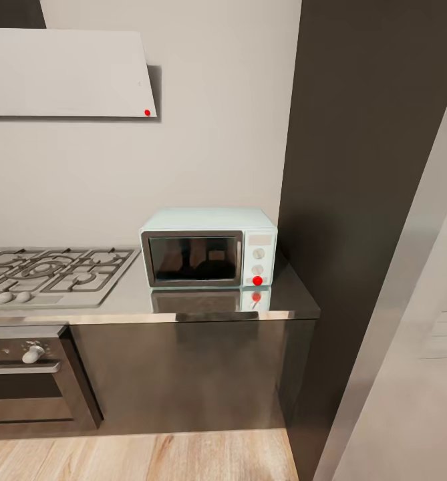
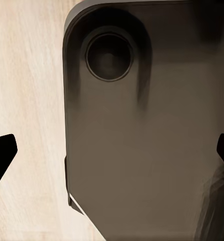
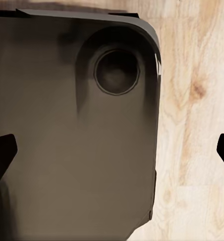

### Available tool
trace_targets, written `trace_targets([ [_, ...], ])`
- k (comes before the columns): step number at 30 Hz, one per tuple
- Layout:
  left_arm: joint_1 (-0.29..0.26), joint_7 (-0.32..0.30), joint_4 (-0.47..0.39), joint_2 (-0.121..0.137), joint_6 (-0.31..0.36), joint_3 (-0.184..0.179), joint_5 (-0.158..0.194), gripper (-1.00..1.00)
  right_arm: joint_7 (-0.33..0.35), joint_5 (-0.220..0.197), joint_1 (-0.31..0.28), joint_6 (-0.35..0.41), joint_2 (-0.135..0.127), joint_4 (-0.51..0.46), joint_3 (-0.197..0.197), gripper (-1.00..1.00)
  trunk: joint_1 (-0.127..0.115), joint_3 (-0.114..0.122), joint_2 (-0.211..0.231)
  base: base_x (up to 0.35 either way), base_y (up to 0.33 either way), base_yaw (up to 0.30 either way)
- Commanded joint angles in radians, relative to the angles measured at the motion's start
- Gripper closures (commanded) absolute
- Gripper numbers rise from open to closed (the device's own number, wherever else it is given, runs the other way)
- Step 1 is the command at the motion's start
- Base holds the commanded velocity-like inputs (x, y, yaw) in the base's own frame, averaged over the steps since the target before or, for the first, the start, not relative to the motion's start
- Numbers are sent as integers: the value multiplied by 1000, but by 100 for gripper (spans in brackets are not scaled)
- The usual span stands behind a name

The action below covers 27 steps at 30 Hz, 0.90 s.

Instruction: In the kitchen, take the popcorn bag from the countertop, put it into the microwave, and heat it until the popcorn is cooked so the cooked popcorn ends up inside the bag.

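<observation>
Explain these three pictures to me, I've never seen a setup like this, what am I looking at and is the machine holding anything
These are simulator renders from a wheeled robot with two arms. The head camera looks at a kitchen: a mint-blue microwave, door closed, sits on the shiny grey countertop, beside a gas hob with an oven below. The other two pictures come from cameras on each wrist, looking down at the robot's dark base and the wooden floor. The left pincer and right pincer are open and hold nothing.
</observation>
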Motion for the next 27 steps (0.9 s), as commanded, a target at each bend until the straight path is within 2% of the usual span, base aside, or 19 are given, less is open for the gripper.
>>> trace_targets([
  [1, 0, 1, 0, 0, -1, 0, 3, -100, 0, -2, 0, -2, 0, 0, -1, -100, 0, -1, 0, 0, 0, 0],
  [6, 0, 1, 0, 0, -2, 1, 3, -100, 4, 1, 0, 6, 1, 0, -1, -100, 0, -1, 0, 0, 0, 0],
  [18, 0, -1, 0, 0, -1, -1, 2, -100, 0, 3, 0, -1, 1, 0, 6, -100, 0, -1, 0, 190, 0, 0],
  [27, 0, -1, 0, 0, -2, 1, 3, -100, 0, 5, 0, -2, 0, 0, 6, -100, 0, -1, 0, 25, 0, 0],
])
